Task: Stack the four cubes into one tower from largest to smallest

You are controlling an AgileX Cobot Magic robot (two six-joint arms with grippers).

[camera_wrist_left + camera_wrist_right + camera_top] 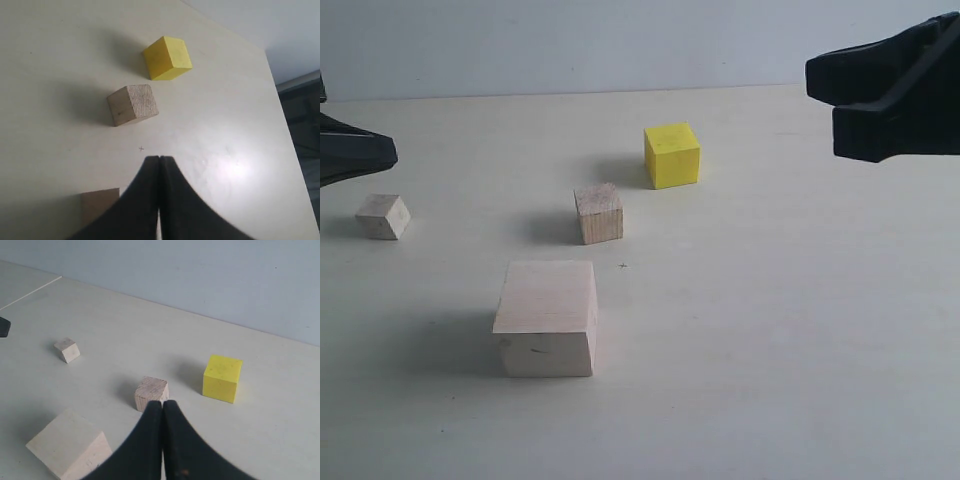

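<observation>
At the left edge, the left claw (159,161) hangs above the tabletop (780,320), its two dark fingers pressed together on nothing. Just beside and below it in the exterior view sits the smallest pale wood cube (383,216), turned slightly on its base. Further right and nearest the camera, the large pale wood cube (548,318) rests flat. Behind it and a little to the right stands the brownish grained wood cube (599,213), and beyond that, further right again, the bright yellow cube (672,155). All four cubes sit apart from one another, each alone on the tabletop. At the far right the right claw (163,405) hovers high, clenched and holding nothing.
</observation>
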